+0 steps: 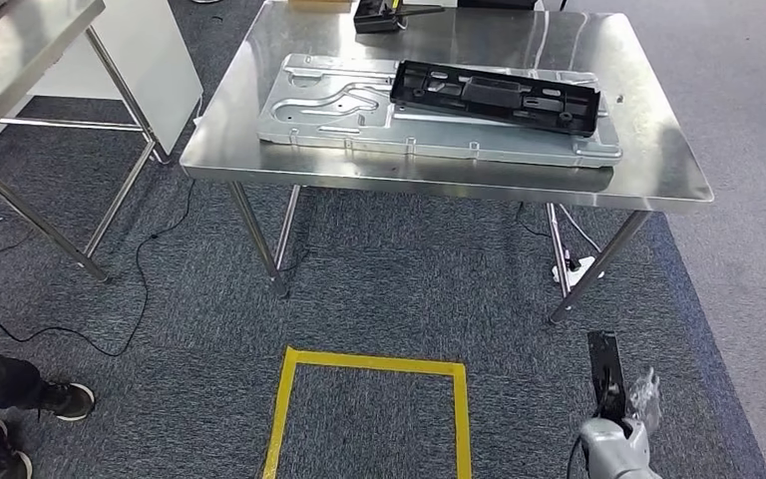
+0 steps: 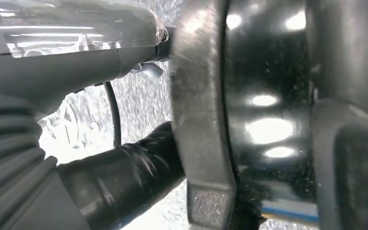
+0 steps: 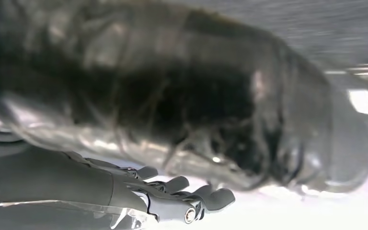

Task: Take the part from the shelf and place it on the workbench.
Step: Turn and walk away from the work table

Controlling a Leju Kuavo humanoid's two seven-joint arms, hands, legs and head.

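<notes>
Right robot hand (image 1: 618, 424) sits at 5 o'clock in the head view, low and close to the body, open, by a narrow black part (image 1: 605, 371) that extends beyond the fingers toward 12 o'clock; some clear crinkled wrap shows beside the hand. In the right wrist view the same dark wrapped part (image 3: 182, 105) lies against the hand, the fingers (image 3: 206, 196) stretched out open. Left robot hand (image 2: 76, 143) appears in the left wrist view, thumb and a dark finger against a glossy black body; whether it is closed or spread, I cannot tell, and nothing plainly sits in it. Task reading: the right hand is open and grips no part; how far the task has come, I cannot tell. The steel worktop (image 1: 259, 150) stands ahead at 12 o'clock, well apart from the right hand. On it lies a large stamped metal panel (image 1: 329, 105), with a long black plastic frame (image 1: 499, 95) resting across its right portion. A small black device (image 1: 379, 15) sits at the far edge. Bare steel shows at the near right corner, a likely landing spot. A second steel table (image 1: 20, 45) stands at 10 o'clock. Floor is grey carpet with a yellow tape square (image 1: 369, 399) at 6 o'clock, a black cable (image 1: 140, 269) at 8 o'clock, and a person's shoes (image 1: 60, 399) at the left edge.
</notes>
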